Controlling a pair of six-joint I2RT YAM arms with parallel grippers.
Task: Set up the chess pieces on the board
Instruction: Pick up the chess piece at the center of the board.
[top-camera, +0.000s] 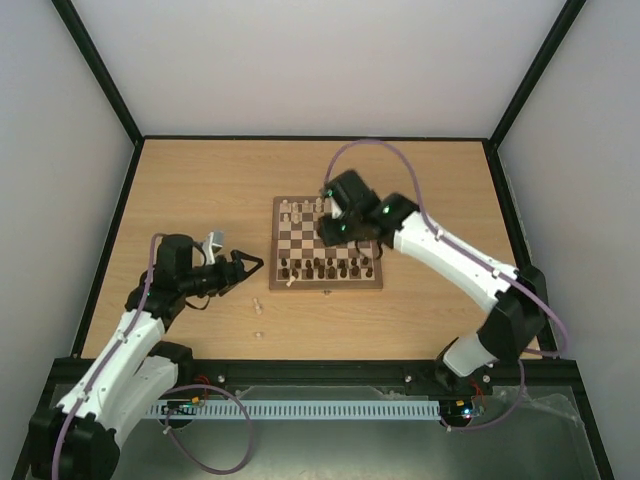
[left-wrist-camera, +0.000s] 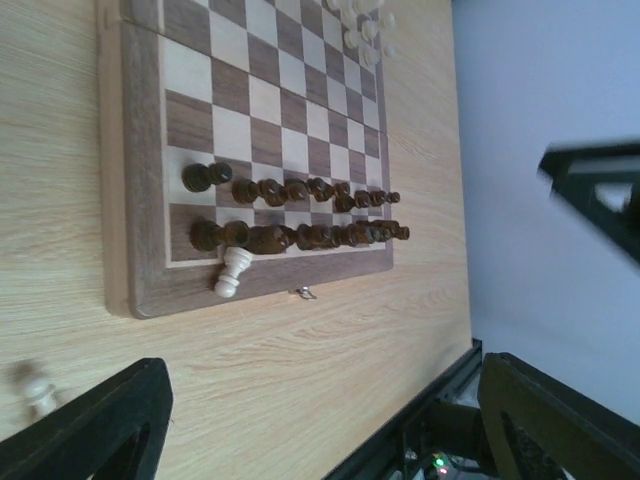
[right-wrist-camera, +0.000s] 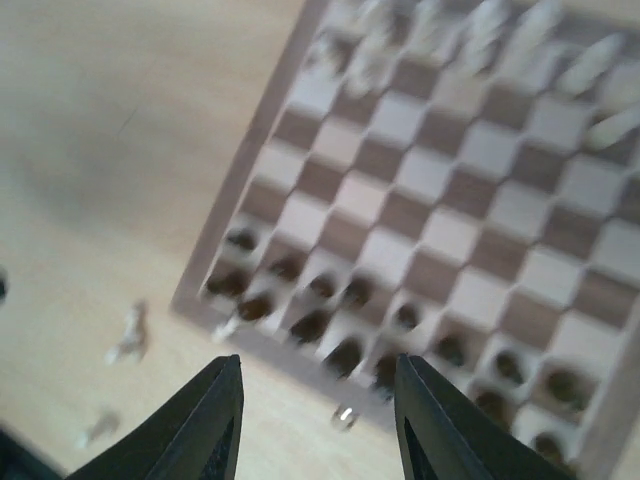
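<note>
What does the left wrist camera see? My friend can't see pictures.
A chessboard holds two rows of dark pieces, with one pale piece on its border. A second pale piece sits on the table beside the open left gripper.

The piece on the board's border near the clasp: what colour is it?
That piece is pale cream, not dark brown; clearest in the left wrist view.

the bench (top-camera: 200, 180) is pale wood-grain with a matt, smooth face, and the board (left-wrist-camera: 140, 200) is wood in brown and cream with a soft satin sheen and a small shiny metal clasp (left-wrist-camera: 305, 293). the dark pieces (left-wrist-camera: 270, 238) look polished and glossy, the chess pieces (left-wrist-camera: 233, 272) smooth pale wood. the left pincer (left-wrist-camera: 325, 365) is matt black plastic.
</note>
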